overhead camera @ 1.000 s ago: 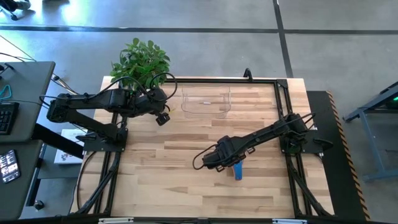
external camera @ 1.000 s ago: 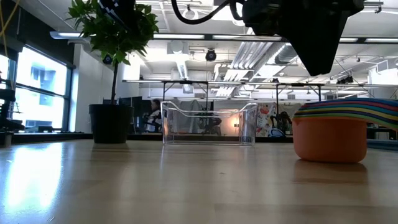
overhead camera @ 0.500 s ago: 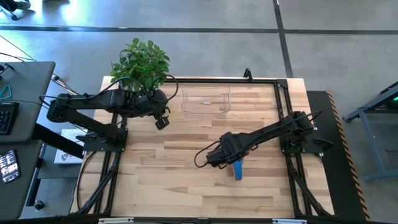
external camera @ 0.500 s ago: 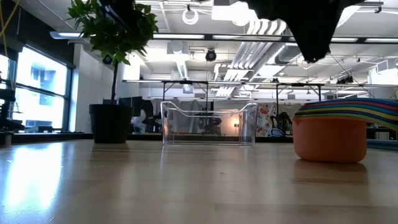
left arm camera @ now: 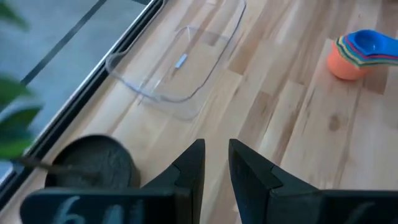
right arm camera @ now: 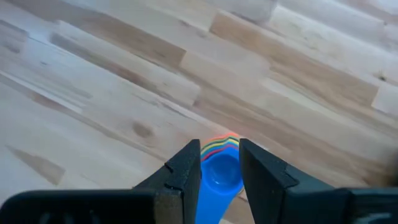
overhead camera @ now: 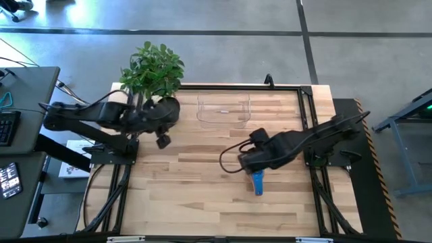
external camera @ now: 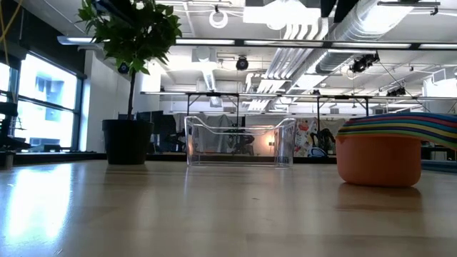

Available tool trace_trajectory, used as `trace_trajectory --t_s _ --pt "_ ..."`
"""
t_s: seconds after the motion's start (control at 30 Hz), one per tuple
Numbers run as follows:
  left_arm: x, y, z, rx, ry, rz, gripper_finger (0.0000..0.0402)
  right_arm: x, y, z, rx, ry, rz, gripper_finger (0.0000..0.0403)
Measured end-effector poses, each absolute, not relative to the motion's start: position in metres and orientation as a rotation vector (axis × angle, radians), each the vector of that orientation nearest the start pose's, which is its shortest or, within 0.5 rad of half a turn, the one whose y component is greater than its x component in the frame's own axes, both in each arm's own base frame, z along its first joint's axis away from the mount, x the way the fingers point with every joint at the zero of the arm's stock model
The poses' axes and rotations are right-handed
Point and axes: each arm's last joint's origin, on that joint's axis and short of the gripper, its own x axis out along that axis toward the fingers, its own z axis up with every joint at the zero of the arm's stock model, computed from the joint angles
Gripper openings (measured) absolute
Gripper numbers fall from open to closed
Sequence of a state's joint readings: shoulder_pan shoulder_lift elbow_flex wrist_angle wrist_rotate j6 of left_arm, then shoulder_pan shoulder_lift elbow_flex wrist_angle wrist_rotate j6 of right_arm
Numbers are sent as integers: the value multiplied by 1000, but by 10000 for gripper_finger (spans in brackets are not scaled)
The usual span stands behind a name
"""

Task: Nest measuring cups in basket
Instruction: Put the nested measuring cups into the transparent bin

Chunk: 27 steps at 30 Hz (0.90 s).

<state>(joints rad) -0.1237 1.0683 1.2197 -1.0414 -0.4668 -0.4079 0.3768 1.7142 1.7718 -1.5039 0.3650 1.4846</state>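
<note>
The measuring cups [external camera: 382, 153] stand nested in one stack on the table toward its near right, the orange one at the bottom and the blue one [right arm camera: 221, 169] on top. The stack also shows from above [overhead camera: 257, 182] and from the left wrist [left arm camera: 357, 53]. My right gripper [right arm camera: 219, 158] hangs above the stack, open, touching nothing [overhead camera: 252, 164]. The clear basket [overhead camera: 224, 109] stands at the far middle with a small pale thing at its bottom. My left gripper [overhead camera: 163, 141] hovers at the left, fingers a narrow gap apart [left arm camera: 216, 165], with nothing between them.
A dark pot with a green plant [overhead camera: 156, 74] stands at the far left corner, its pot [external camera: 127, 141] left of the basket. Black rails [overhead camera: 250, 86] frame the table. Bare wood lies between the stack and the basket.
My right gripper has risen from just above the stack, out of the low view, and drifted toward the table's far edge while tipping. My left gripper has swung toward the near left, away from the basket. The cup stack has stayed in place.
</note>
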Motion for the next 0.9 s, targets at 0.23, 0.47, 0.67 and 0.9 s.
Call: trace_trajectory --t_s 0.23,0.47,0.67,0.9 --pt "142 -14 334 -216 646 457 62 280 102 360 735 938 -893 103" --pt "118 -17 307 -264 461 337 62 280 101 361 739 936 -892 103" --pt "104 -18 281 -235 343 252 62 281 102 361 746 938 -886 103" --pt "89 -16 254 -215 236 199 62 281 103 360 768 967 -870 103"
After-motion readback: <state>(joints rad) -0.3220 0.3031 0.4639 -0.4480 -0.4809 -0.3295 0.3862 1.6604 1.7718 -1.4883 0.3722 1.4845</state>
